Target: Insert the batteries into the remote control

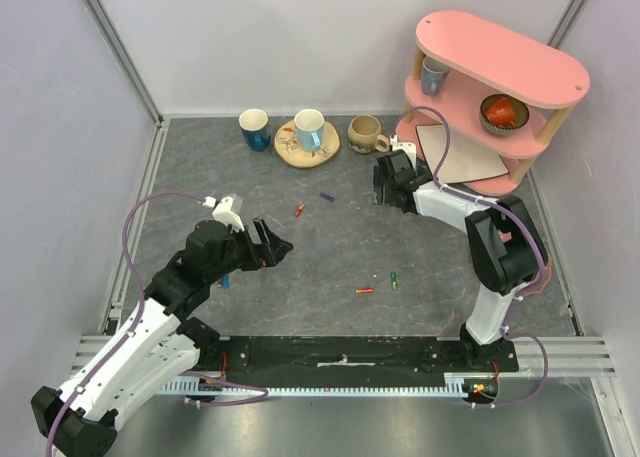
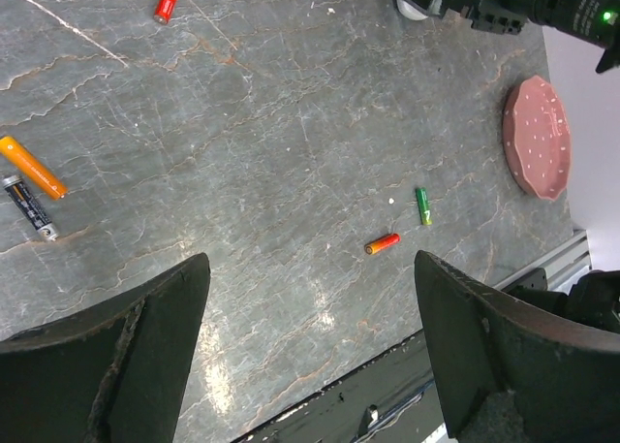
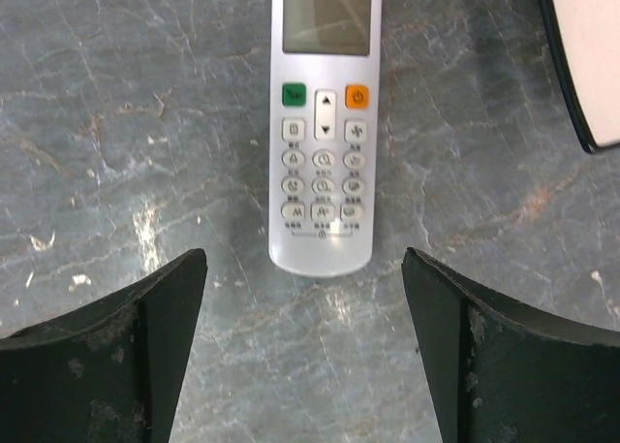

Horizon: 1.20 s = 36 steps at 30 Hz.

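Right wrist view: right gripper (image 3: pixel 302 261), jaws released, hovers above the slim white plastic remote control (image 3: pixel 322 123), buttons-up at mid-view, likely for flipping. Left gripper (image 2: pixel 312 261), also released, overlooks small coloured cylindrical batteries (image 2: pixel 382 242) mid-table.

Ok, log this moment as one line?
left tool: open, empty, above table | right tool: open, empty, over remote | remote: buttons up, on table | batteries: loose on table

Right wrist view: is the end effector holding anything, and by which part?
Nothing held. The right end effector is open, not touching the remote control.
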### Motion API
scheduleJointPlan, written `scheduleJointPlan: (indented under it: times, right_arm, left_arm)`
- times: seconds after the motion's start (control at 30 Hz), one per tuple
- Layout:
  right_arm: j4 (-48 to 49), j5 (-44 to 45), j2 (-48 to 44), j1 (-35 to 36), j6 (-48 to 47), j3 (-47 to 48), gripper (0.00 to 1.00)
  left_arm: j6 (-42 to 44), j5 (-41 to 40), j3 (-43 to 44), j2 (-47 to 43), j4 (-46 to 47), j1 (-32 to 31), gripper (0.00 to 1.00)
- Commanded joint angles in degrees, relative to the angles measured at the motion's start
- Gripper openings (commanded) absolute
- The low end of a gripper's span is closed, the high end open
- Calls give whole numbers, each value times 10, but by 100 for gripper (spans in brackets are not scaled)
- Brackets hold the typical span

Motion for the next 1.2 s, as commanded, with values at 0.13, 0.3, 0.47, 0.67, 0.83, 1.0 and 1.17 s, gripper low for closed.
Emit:
scheduleJointPlan:
  times: [0.13,0.3,0.47,0.67,0.83,1.0,1.17]
  right_arm:
    - [24,-24,48,-24,-18,47,88]
    - [29,-33,61,-33,-22,49,82]
    - [35,-48,69,-36,-27,45,78]
    - [54,-64,70,-41,-27,22,65]
    - [60,-70,68,-47,-23,12,47]
    - [73,-83,16,-41,-4,-22,39]
    - [56,-31,-116,54,21,-76,41]
  left_arm:
    - [19,1,6,-1,-10,0,91]
    - [17,0,5,0,-5,0,91]
    - [12,0,6,4,-2,0,91]
    - [7,-5,8,2,-5,0,91]
    - [4,-9,12,2,-8,0,91]
    - [0,-23,19,-6,-24,0,90]
    - [-12,-85,23,-29,-42,0,88]
